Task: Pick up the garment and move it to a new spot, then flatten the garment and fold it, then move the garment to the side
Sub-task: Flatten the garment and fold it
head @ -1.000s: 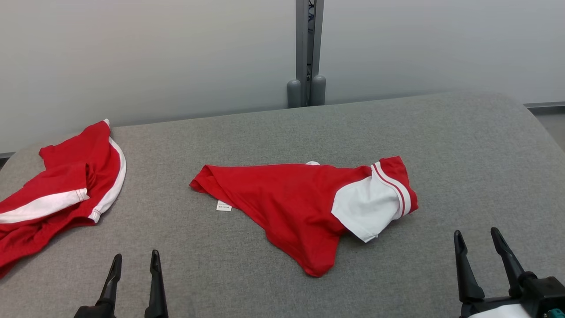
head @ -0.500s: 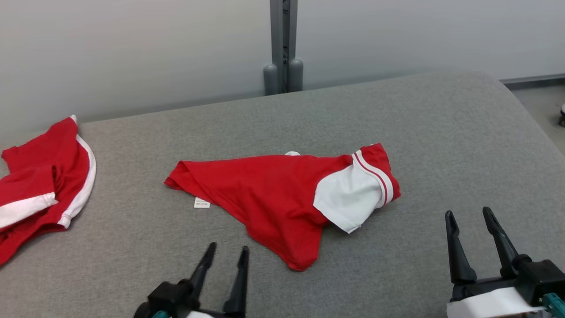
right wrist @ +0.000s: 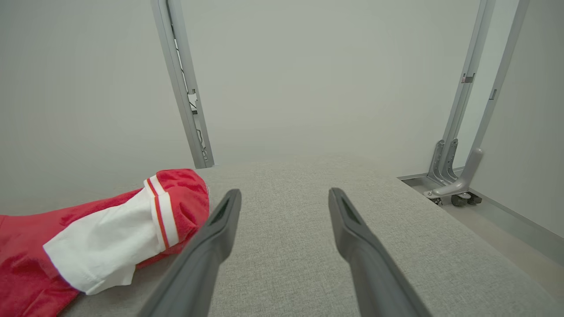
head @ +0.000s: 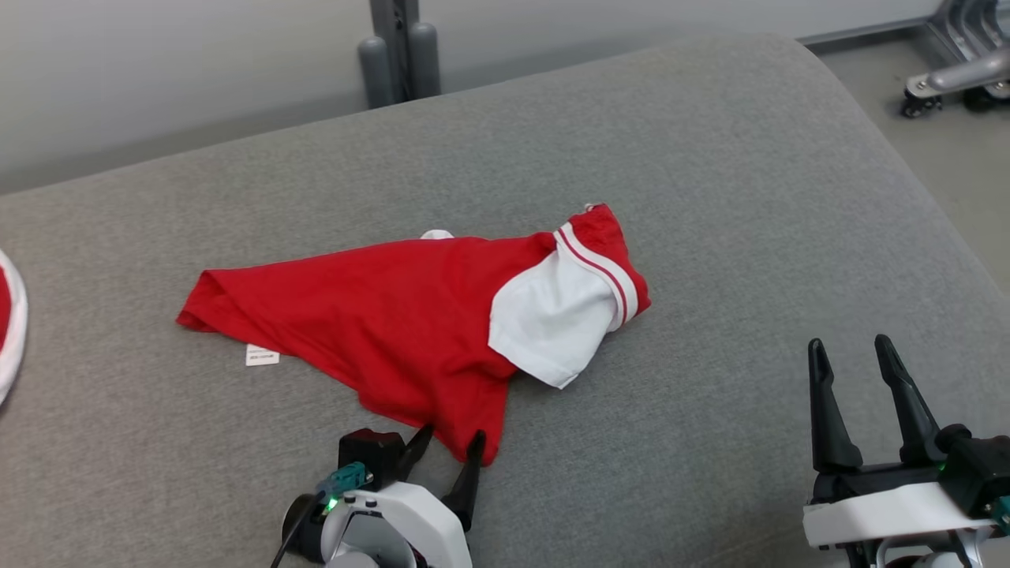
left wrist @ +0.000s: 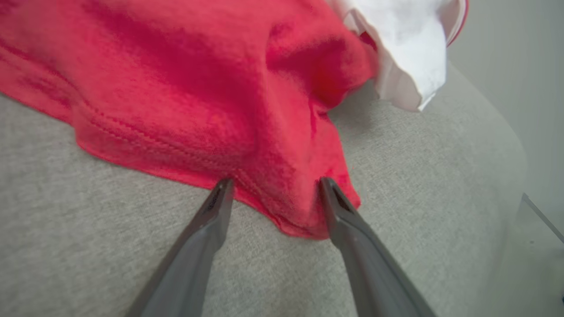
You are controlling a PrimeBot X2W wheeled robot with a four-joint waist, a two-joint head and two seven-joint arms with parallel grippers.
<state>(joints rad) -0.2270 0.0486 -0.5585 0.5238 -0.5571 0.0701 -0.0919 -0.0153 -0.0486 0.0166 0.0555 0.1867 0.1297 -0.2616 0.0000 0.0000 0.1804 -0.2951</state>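
Observation:
The garment (head: 394, 315) is a red shirt with a white, red-striped sleeve, lying crumpled in the middle of the grey table (head: 750, 197). My left gripper (head: 450, 442) is open at the garment's nearest red corner. In the left wrist view its fingers (left wrist: 211, 220) straddle the hemmed corner of the garment (left wrist: 286, 193), with the cloth between the open jaws. My right gripper (head: 856, 359) stands open at the lower right, apart from the cloth. The right wrist view shows the garment (right wrist: 110, 237) left of the right gripper (right wrist: 284, 196).
A second red and white garment (head: 9, 315) lies at the table's far left edge. A grey post (head: 398, 47) stands behind the table against the wall. A wheeled metal frame (head: 947, 75) sits on the floor beyond the table's right edge.
The head camera has swung right and down, shifting the whole picture left. My left gripper has advanced to the garment's near corner, its open jaws now around the hem. The right gripper has moved a little farther right of the garment.

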